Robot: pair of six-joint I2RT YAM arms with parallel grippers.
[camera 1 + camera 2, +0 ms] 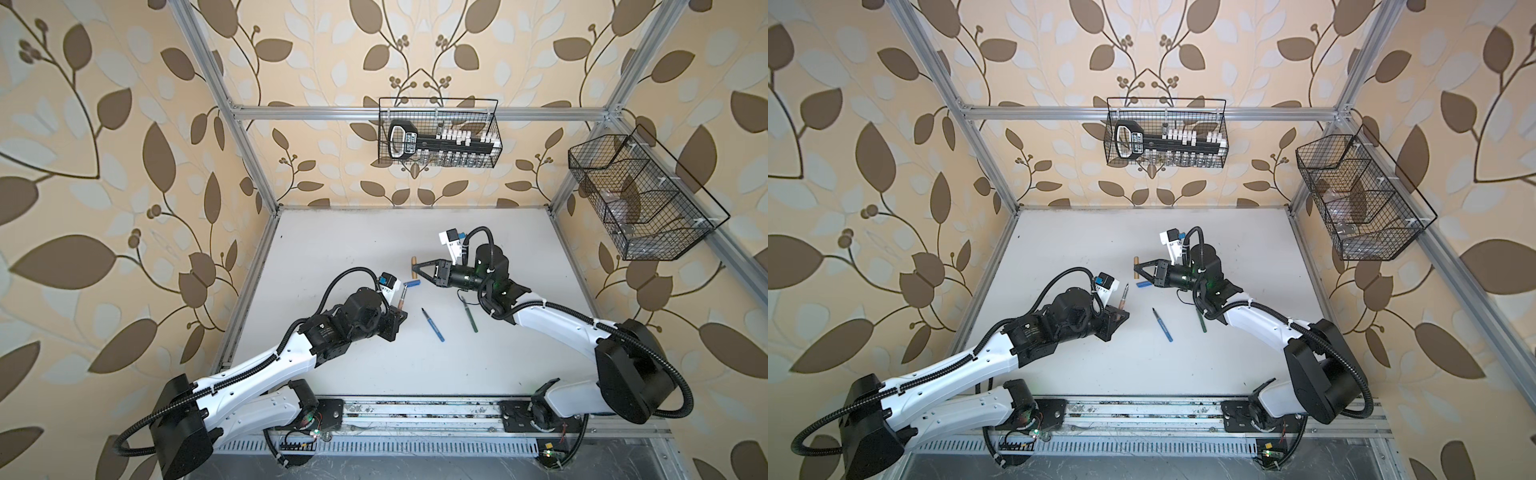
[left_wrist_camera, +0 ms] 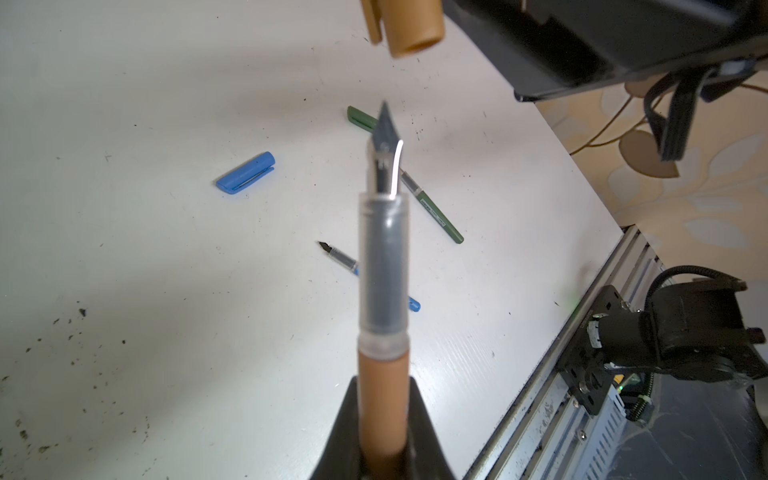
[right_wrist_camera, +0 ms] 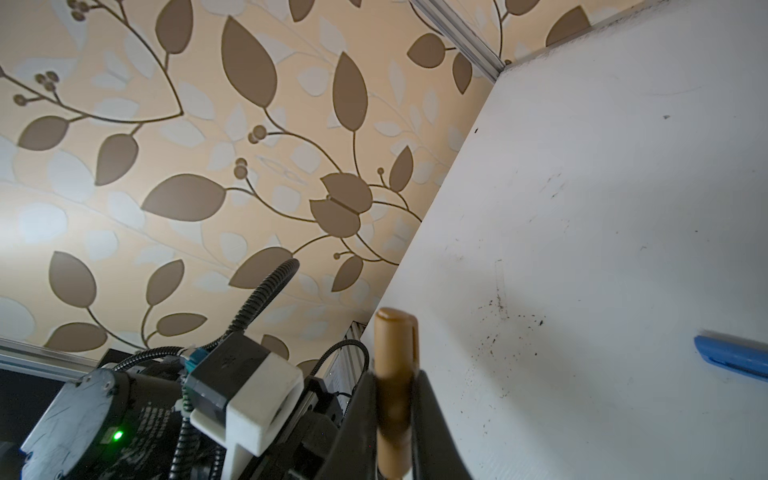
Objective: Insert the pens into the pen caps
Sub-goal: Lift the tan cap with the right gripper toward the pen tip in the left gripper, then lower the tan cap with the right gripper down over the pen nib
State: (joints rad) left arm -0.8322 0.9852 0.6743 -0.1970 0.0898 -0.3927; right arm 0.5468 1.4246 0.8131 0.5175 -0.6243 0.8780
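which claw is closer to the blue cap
Right. The right claw, gripping the tan cap, is just behind the blue cap; the left claw, gripping the tan pen, is farther, to its front-left.

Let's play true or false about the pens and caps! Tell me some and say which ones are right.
The left gripper holds the tan pen. True.
The right gripper holds the blue cap. False: it holds the tan cap; the blue cap lies on the table.
The tan pen is in its cap. False: its tip is bare, apart from the tan cap.
The blue pen and green pen lie on the table. True.
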